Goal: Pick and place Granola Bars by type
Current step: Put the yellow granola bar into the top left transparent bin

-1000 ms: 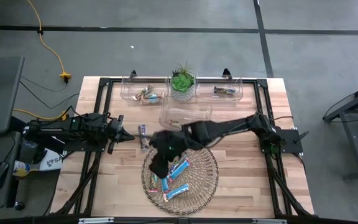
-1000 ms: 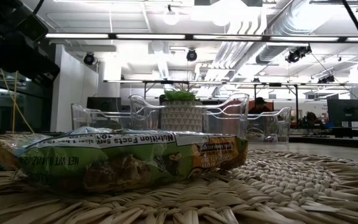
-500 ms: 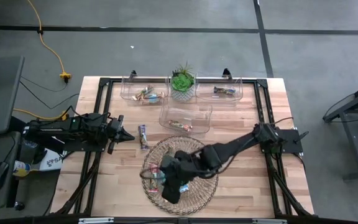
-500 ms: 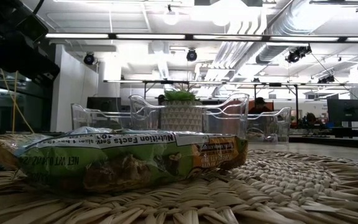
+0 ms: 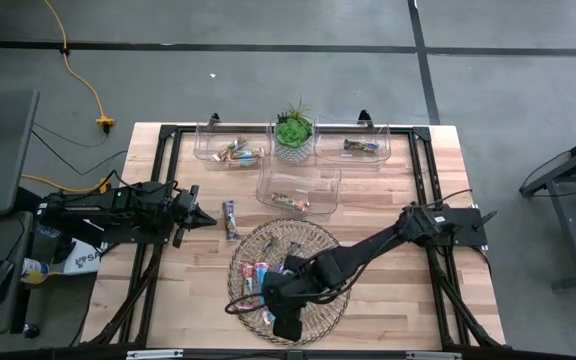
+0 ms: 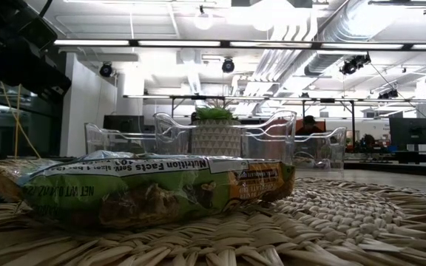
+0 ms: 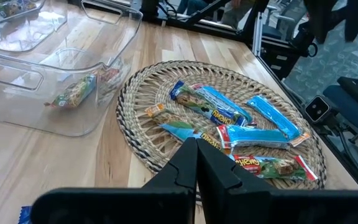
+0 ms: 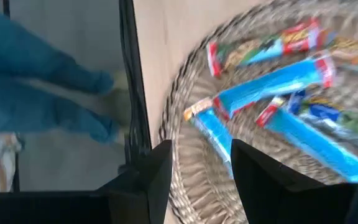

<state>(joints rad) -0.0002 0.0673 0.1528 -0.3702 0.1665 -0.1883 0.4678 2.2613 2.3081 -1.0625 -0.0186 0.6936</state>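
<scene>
Over the near rim of the wicker tray [image 5: 336, 262], the right gripper [image 8: 201, 165] hovers with its fingers parted and nothing between them, lined up above a blue bar [image 8: 213, 134]. The step looks like picking the next of the granola bars [image 7: 229, 121] off the tray; the move would call for lowering onto one wrapper only. Farther off, the left gripper [image 5: 208, 219] waits clenched and empty beside a stray bar [image 5: 230, 219]. Beyond, three clear bins [image 5: 298, 190] hold sorted bars, their labels too small to read.
</scene>
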